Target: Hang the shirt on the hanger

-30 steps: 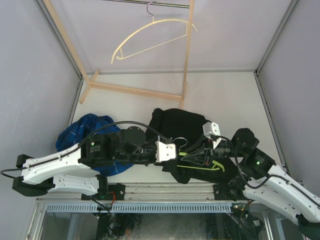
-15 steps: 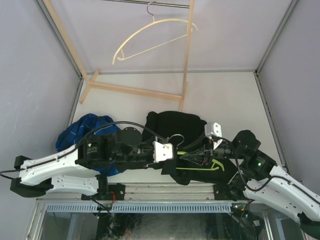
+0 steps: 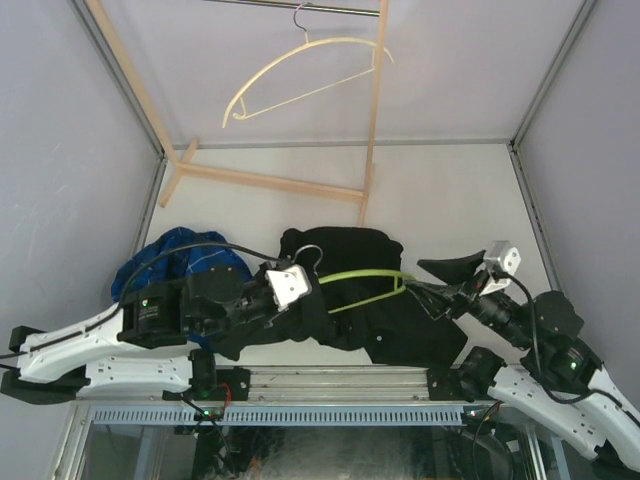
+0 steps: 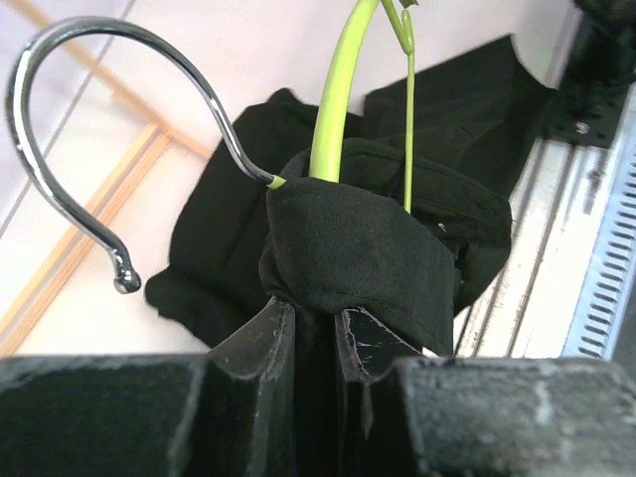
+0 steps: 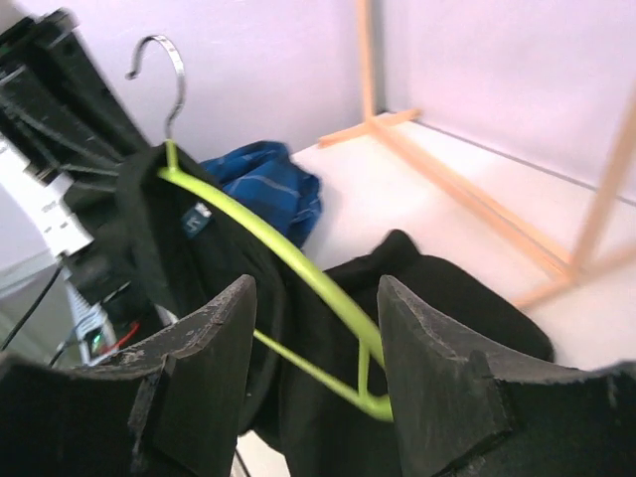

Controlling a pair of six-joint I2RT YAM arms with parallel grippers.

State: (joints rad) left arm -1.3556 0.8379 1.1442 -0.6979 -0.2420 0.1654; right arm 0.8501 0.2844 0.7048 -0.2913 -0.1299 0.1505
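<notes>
On the shirt [image 5: 149, 214] beside the hanger [image 5: 288, 263], a blue label [image 5: 196, 221], illegible.

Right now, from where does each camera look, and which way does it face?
Top external: above and behind the robot, looking down on left arm, right arm, shirt, hanger.
Left wrist: looks along its own fingers, closed on the shirt.
Right wrist: looks between its own open fingers toward the hanger.
Shared: all three show shirt and hanger.
</notes>
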